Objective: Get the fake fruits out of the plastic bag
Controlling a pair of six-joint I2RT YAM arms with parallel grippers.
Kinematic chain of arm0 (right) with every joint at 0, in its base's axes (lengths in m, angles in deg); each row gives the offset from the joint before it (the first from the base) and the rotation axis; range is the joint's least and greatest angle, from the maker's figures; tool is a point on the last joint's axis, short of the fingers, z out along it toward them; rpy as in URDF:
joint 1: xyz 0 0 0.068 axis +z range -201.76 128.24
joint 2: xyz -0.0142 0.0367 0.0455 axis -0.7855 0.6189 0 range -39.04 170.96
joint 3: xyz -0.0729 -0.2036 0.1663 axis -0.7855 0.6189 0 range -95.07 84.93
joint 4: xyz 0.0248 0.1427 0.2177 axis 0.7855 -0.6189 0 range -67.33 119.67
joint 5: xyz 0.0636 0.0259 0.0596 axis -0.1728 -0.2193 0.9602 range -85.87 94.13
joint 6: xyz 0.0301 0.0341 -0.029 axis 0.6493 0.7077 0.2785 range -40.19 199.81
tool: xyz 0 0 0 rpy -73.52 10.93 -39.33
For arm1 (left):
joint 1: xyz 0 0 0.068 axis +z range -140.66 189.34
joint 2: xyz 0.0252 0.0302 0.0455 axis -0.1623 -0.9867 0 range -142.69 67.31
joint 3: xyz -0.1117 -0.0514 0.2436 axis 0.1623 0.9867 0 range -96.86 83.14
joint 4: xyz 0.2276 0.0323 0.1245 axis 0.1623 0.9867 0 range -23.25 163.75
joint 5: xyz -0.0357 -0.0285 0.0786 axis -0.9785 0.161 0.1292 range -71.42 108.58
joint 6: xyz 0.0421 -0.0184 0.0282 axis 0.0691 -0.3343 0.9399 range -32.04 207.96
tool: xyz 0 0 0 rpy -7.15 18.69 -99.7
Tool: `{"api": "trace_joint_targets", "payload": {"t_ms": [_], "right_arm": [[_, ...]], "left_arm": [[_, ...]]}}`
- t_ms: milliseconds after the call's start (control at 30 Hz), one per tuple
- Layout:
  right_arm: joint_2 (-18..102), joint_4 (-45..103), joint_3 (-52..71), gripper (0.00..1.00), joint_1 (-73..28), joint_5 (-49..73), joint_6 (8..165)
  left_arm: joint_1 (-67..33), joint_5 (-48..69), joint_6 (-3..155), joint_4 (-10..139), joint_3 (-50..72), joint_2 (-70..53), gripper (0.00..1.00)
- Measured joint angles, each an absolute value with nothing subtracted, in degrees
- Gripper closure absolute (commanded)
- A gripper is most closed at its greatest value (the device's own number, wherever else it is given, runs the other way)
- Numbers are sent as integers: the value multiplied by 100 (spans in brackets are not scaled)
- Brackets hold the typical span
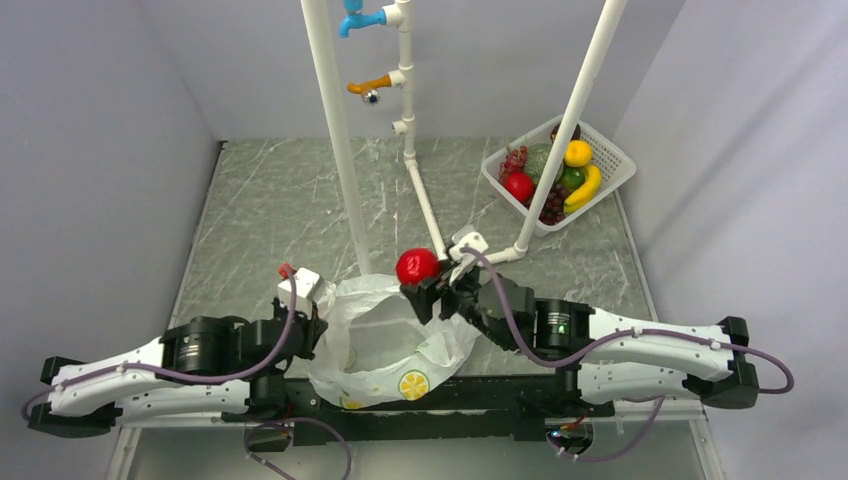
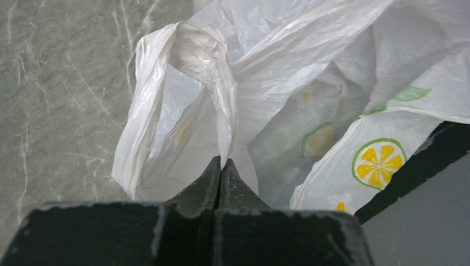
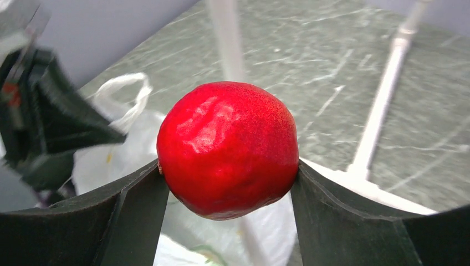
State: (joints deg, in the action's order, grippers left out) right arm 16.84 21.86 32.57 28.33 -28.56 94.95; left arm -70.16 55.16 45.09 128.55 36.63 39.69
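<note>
Marble tabletop [image 1: 280, 200] | left claw [image 2: 220, 162] pinching plastic bag [image 2: 277, 72] | right claw [image 3: 228, 165] clamping red apple [image 3: 227, 138]

one plastic bag [image 1: 385, 340], folks! two in red: first apple [image 1: 416, 266], second apple [image 1: 518, 186]. one banana [image 1: 585, 188], one yellow-orange round fruit [image 1: 577, 152], one light red grape bunch [image 1: 513, 160], one dark purple grape bunch [image 1: 550, 205], and one basket [image 1: 602, 143].
</note>
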Motion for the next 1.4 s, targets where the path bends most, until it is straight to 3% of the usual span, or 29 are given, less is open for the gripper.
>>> {"api": "trace_joint_targets", "payload": {"t_ms": [333,533,900,1167,1400], "right_arm": [[1391,1530,3289,100,1506,-3002,9840],[1328,1218,3561,100,49,-2318,10435],[1461,590,3877,100,-1223,-1269,11112],[1369,509,4798,100,-2146,-464,11849],[1175,-140,4962,100,-2729,-926,12371]], "left_arm": [[-7016,5483,4642,12706,3917,3292,100],[-7021,5444,4682,12700,3917,3027,100],[-7121,5446,4686,12595,3959,3814,100],[-7182,5444,4684,12534,3985,3984,100],[-7285,5442,4691,12481,3985,3980,100]]}}
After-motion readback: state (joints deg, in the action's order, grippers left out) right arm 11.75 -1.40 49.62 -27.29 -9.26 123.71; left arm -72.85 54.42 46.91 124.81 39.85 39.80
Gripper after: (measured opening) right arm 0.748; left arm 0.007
